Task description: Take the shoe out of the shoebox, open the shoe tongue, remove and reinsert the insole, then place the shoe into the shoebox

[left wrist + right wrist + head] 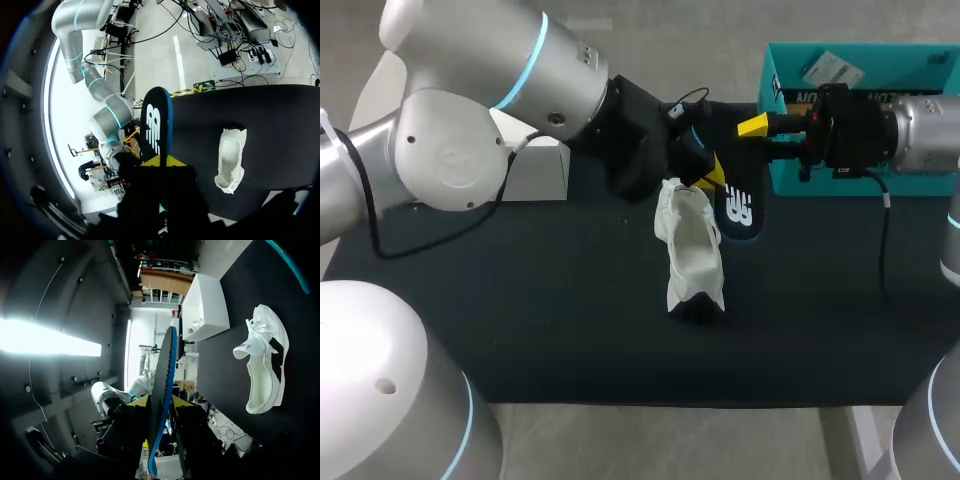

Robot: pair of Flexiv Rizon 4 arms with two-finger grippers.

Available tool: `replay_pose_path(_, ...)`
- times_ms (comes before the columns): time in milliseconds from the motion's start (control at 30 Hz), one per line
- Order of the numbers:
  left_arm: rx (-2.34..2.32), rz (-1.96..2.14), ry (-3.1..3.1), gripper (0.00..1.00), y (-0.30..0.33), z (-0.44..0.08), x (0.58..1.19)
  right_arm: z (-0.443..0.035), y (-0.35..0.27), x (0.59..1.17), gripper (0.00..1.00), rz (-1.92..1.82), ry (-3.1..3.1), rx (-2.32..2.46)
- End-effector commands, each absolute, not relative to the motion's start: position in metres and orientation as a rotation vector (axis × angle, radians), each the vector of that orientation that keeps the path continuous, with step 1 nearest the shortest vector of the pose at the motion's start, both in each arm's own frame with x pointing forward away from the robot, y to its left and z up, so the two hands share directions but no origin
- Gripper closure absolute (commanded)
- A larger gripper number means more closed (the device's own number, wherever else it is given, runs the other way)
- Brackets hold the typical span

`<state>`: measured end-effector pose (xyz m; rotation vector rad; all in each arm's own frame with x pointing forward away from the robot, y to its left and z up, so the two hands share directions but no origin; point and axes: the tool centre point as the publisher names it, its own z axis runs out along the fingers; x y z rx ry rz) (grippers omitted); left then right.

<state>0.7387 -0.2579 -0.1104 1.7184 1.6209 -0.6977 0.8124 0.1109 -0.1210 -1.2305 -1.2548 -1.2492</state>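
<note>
Both of my grippers are clamped on the dark blue foam insole with a white logo [740,208]. The left gripper [708,172] is at centre frame in the head view and the right gripper [760,128] just to its upper right. The white fabric shoe [692,245] lies on the black mat [520,300] just below the insole, mid-frame. The teal cardboard shoebox [920,184] sits in the upper right corner.

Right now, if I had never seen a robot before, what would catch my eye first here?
The dark insole with its blue edge, held up over the black table, gripped by both the left hand and the right hand. Just beside it, a white shoe lies on the table.
</note>
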Motion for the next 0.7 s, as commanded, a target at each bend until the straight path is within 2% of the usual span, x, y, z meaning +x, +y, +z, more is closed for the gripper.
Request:
replay_pose_path(33,1.718,-0.696,1.619,1.0,-0.26,-0.113,0.739,-0.122,0.114,0.814,1.0,-1.246,-1.254,-1.229)
replay_pose_path(200,1.731,-0.691,1.637,1.0,-0.26,-0.115,0.739,-0.122,0.114,0.814,1.0,-1.25,-1.256,-1.229)
replay_pose_path(233,1.743,-0.684,1.646,0.91,-0.26,-0.116,0.739,-0.122,0.114,0.814,1.0,-1.251,-1.257,-1.228)
replay_pose_path(267,1.76,-0.68,1.652,0.25,-0.259,-0.116,0.738,-0.122,0.114,0.814,1.0,-1.252,-1.258,-1.228)
replay_pose_path(300,1.764,-0.683,1.664,0.0,-0.258,-0.115,0.738,-0.122,0.113,0.814,1.0,-1.254,-1.258,-1.229)
replay_pose_path(700,2.131,-0.38,1.973,0.0,-0.237,-0.094,0.762,-0.137,0.116,0.815,1.0,-1.224,-1.271,-1.272)
